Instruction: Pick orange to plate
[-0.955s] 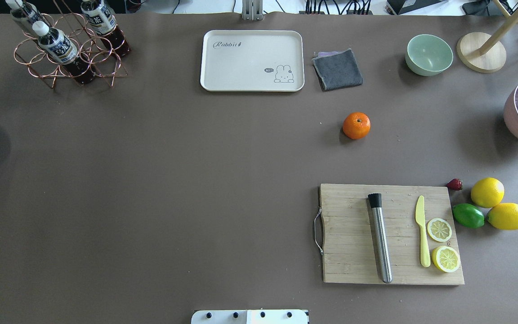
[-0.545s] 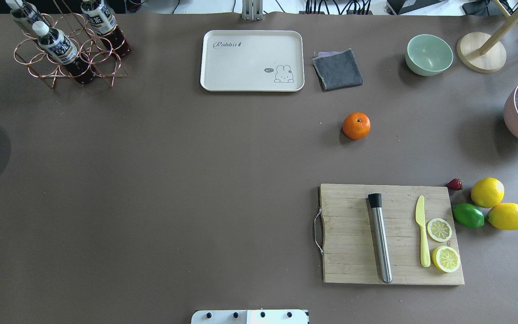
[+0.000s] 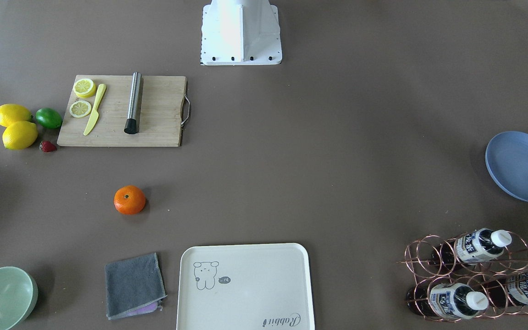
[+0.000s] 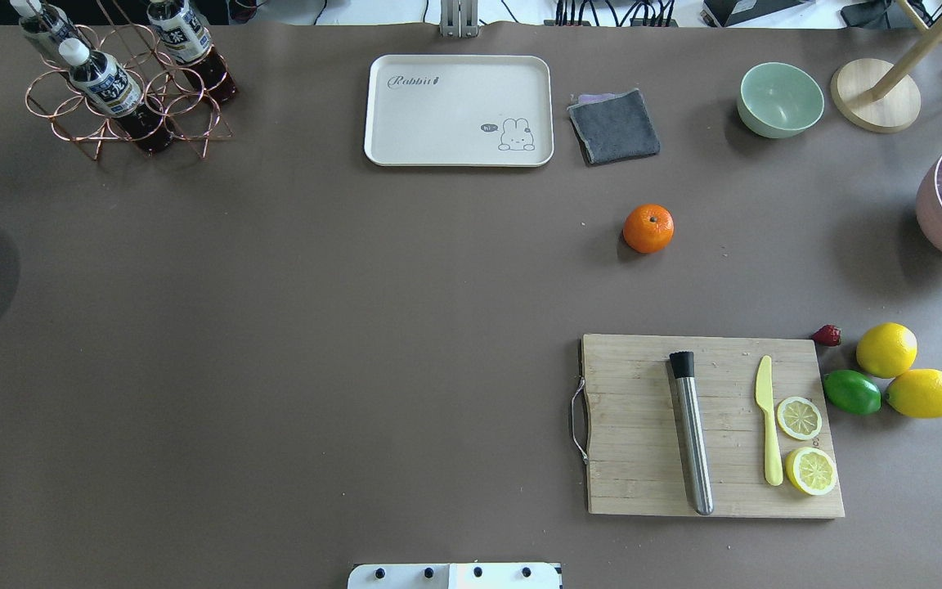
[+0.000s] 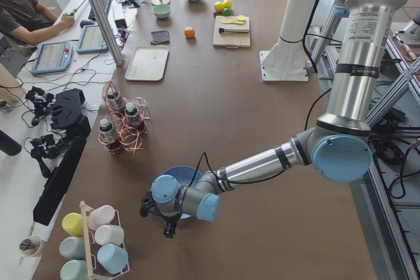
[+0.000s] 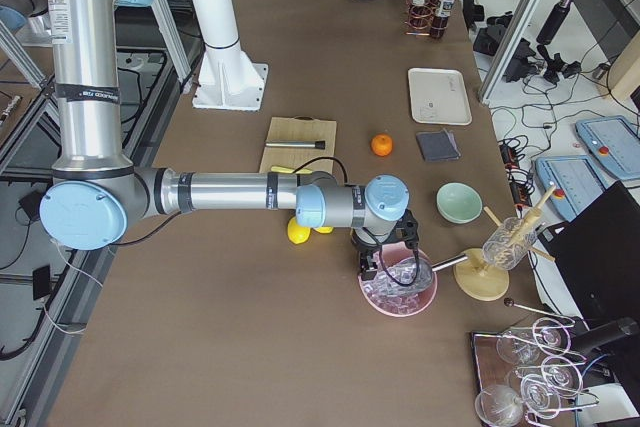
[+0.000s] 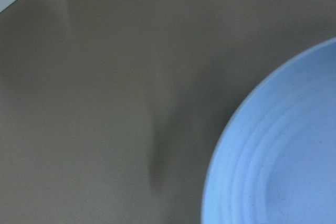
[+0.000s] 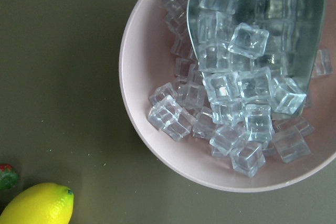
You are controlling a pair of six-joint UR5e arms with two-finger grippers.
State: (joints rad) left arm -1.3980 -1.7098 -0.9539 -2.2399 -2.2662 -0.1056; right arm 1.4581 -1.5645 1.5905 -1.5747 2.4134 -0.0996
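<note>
Hovering over the rim of the plate [image 3: 511, 183]: left end effector [image 5: 168, 226]. Its fingers are mostly open; whether they are moving cannot be told from these views. Right end effector [image 6: 374, 265] is poised above the pink bowl [image 8: 137, 124] of ice cubes [image 8: 226, 108]; its fingers are fully open. The orange [image 4: 648, 228] rests on the table [image 4: 316, 327], well apart from both, nearer the right end effector. A lemon [image 8: 37, 205] lies near the right one.

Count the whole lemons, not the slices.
2. One lemon lies near the strawberry, the other lemon beside the lime; both are right of the board in the overhead view. None seems hidden.
</note>
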